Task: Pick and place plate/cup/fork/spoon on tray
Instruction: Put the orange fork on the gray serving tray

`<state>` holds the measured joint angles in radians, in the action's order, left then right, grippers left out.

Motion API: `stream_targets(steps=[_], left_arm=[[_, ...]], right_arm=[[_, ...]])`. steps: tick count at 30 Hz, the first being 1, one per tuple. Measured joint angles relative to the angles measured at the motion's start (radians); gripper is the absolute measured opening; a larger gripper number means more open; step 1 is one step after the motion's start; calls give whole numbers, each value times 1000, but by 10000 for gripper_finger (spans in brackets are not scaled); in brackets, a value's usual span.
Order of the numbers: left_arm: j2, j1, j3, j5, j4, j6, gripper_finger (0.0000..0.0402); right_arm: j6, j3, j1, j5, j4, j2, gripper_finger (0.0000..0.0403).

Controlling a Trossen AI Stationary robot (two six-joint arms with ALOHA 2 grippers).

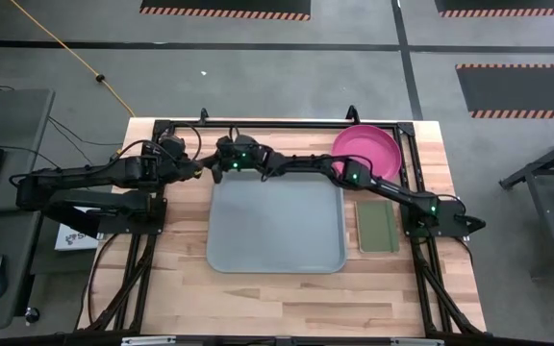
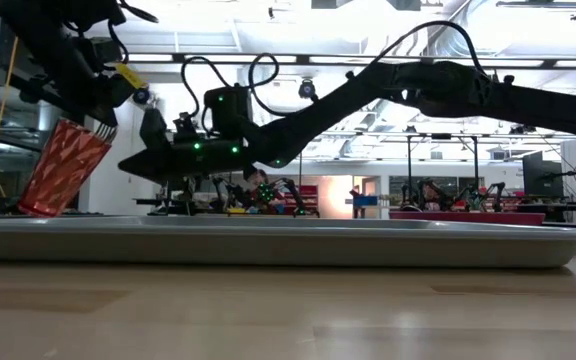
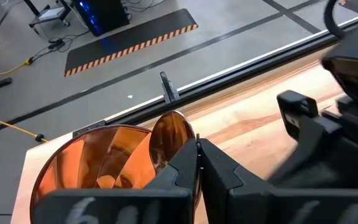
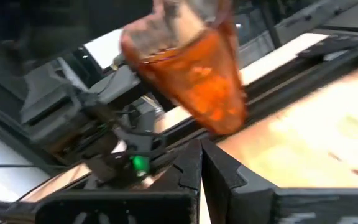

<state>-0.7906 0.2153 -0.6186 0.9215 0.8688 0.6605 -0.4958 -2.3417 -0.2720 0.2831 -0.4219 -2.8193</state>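
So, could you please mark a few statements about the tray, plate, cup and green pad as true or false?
1. The tray has nothing on it. True.
2. The plate lies on the tray. False: it sits on the table, beyond the tray's far right corner.
3. The left gripper is shut on the cup. True: it grips the cup at the rim.
4. The cup stands upright. False: it hangs tilted in the gripper, by the tray's far left corner.
5. The green pad lies left of the tray. False: it lies just right of it.
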Motion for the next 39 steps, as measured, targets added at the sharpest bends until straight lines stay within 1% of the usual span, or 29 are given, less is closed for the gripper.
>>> stream_targets(steps=[3,10,14,17,25,27,32,39], left_arm=[[0,0,0,-1,0,0,1],[0,0,0,-20,-7,0,1],[0,0,2,-51,-35,-13,1],[0,0,2,-82,-62,-38,1],[-1,0,3,-86,-73,-37,1],[-1,0,3,-113,-77,-37,4],[-1,0,3,-147,-80,-35,12],[-1,0,3,-188,-81,-42,14]], right_arm=[[-5,0,-6,-39,11,0,18],[-23,0,1,-51,16,0,93],[-22,0,7,-59,22,0,115],[-20,0,9,-83,22,0,119],[-12,0,9,-116,21,0,119],[-11,0,9,-125,21,0,119],[-1,0,9,-126,21,0,119],[6,0,9,-122,29,0,119]])
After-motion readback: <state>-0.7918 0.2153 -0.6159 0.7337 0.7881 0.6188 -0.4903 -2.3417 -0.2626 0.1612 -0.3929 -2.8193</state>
